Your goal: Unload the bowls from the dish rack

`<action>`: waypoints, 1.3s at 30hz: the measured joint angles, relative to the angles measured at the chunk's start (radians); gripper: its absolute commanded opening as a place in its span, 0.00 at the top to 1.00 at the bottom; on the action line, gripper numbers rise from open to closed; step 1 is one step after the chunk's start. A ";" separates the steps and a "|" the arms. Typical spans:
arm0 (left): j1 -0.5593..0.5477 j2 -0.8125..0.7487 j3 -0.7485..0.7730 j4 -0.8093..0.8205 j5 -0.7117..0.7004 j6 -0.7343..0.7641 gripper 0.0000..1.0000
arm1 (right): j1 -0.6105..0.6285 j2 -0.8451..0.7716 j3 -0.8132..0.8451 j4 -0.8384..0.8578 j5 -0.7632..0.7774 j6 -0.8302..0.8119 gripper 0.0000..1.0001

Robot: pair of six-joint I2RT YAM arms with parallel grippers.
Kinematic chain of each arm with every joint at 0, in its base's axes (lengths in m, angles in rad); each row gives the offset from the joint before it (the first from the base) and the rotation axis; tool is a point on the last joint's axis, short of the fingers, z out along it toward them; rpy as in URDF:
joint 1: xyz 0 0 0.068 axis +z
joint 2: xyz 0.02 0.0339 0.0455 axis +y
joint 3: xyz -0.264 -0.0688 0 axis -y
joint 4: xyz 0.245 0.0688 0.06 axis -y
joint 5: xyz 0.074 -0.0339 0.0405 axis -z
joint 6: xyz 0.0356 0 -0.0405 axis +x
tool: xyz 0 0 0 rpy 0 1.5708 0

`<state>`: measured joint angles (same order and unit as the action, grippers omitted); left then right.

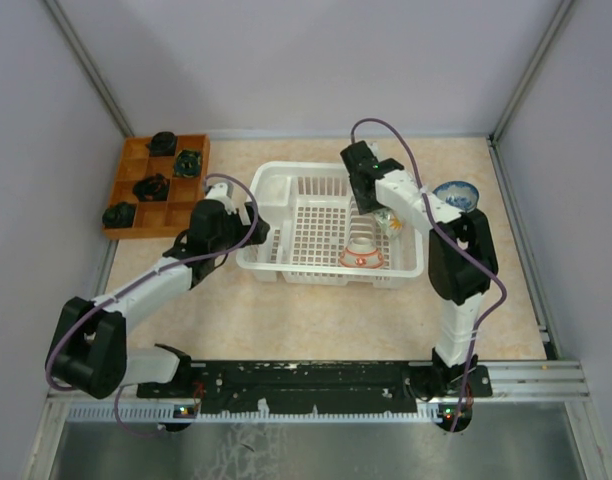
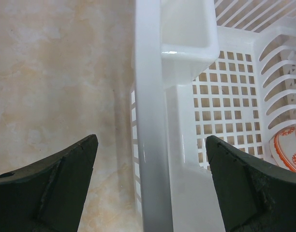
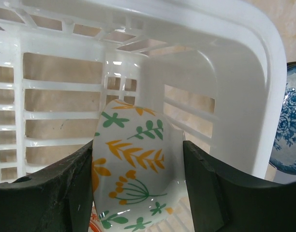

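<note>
floral bowl (image 3: 133,164): white with green and orange sprigs, stands on edge inside the dish rack (image 1: 286,262), close to its right end wall, clamped in the right gripper (image 3: 137,154).
red-marked bowl (image 1: 363,256): rests on the rack's grid floor towards the near side, just beside the floral bowl, untouched.
blue-and-white bowl (image 1: 455,193): sits upright on the worktop (image 1: 316,320), outside the rack and just off its right end.
dish rack: lies across the middle of the worktop; no further bowl visible on the open part of its floor.
right gripper: partly closed, one finger pressed to each side of the floral bowl; impossible to tell whether the bowl has left the floor.
left gripper (image 2: 151,140): spread wide and holding nothing, straddles the rack's left wall, one finger outside and one inside.
progress: judged roughly a third done, with one bowl out, one in the grip and not yet clear of the rack, and one waiting.
surroundings: wooden tray (image 1: 136,215) with dark lumps (image 1: 151,187) at the far left, well apart from the rack.
</note>
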<state>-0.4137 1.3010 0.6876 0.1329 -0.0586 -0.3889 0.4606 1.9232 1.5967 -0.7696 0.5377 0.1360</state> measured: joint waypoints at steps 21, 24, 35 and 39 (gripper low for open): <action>0.001 0.006 0.000 0.012 0.004 -0.003 0.01 | -0.004 0.018 0.029 -0.043 0.122 0.006 0.25; 0.002 0.006 0.000 0.013 0.004 -0.003 0.01 | -0.002 0.018 0.030 -0.053 0.135 0.014 0.27; 0.002 0.017 0.004 0.023 0.012 -0.004 0.01 | 0.004 0.012 0.025 -0.122 0.174 0.048 0.39; 0.002 0.018 0.005 0.024 0.015 -0.004 0.01 | 0.014 -0.014 -0.001 -0.146 0.191 0.057 0.46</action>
<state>-0.4122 1.3193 0.6922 0.1566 -0.0437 -0.3931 0.4747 1.9091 1.5959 -0.9154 0.7288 0.1928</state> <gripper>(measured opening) 0.990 0.587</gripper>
